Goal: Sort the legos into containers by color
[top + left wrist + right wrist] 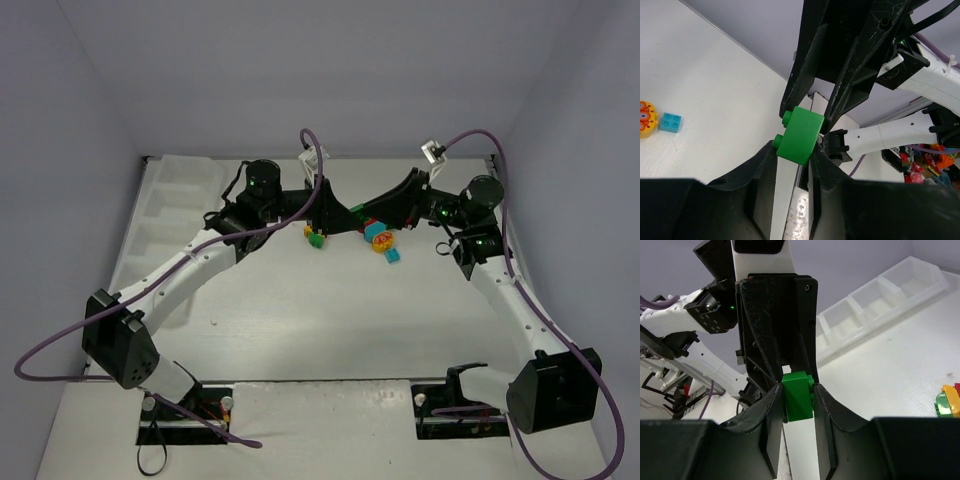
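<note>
1. Both arms meet in mid-air above the tabletop (300,320). The left tool (794,162) and the right tool (799,410) are each pressed onto the same green brick (800,135) from opposite ends.
2. The green brick is off the tabletop, gripped between the two pairs of fingers. We cannot tell whether it is one brick or two stuck together.
3. We judge the step in hand to be a handover or a pull-apart of this piece. Sorting has barely begun, and we see no bricks in the tray (880,295) compartments that show.
4. Loose pieces lie on the tabletop below: a teal brick (670,122), an orange piece (646,119) and a multicolour clump (380,235).
5. The next move calls for one tool to let go cleanly while the other keeps its pinch. The holding arm must then carry the brick to the tray at the left side and drop it in one compartment.
</note>
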Robot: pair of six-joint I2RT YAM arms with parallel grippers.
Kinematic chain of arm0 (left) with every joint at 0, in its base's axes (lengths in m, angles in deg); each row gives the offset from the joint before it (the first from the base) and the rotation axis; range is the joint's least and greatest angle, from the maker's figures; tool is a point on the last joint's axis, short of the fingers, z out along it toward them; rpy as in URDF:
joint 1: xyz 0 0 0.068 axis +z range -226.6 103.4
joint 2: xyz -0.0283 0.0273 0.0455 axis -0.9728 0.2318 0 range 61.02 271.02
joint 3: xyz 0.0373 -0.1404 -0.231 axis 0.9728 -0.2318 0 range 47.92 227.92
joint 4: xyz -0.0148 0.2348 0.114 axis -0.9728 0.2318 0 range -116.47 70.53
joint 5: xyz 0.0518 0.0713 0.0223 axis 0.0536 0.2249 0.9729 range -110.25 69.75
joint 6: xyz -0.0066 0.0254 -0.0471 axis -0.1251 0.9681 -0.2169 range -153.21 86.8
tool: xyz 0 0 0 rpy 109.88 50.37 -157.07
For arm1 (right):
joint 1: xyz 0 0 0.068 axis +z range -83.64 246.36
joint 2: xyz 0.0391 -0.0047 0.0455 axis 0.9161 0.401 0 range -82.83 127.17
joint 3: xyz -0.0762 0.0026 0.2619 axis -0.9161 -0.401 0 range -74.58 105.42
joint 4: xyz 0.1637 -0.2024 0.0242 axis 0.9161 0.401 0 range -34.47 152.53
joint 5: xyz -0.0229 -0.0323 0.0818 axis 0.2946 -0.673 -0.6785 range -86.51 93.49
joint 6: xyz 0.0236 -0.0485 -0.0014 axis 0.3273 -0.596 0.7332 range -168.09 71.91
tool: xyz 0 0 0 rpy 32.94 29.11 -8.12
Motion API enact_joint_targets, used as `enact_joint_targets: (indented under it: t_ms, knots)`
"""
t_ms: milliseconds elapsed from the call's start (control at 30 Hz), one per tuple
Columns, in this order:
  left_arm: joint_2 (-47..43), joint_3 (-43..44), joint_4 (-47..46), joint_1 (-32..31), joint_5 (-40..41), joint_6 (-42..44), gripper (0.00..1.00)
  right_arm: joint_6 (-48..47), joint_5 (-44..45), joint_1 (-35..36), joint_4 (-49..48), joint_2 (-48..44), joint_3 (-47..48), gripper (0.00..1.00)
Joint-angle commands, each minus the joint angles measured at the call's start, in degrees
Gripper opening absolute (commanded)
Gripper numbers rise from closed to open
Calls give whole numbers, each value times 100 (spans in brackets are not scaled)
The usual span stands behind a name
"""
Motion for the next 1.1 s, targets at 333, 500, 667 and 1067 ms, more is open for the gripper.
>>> enact_joint_targets:
  t_ms: [333,500,667,1067]
  knots:
    - [-450,36,543,475,494,833,0,-1320,751,-114,1410,85,576,65]
    - [-530,245,2036,1396,1627,1623,0,-1609,1690,-597,1946,121,691,73]
    - [76,1159,3321,2199,4415,2091,0,-1944,2176,-624,2483,51,656,73]
    - [2818,3593,3787,3472,6366,2196,0,-2006,2044,-624,2703,-81,278,73]
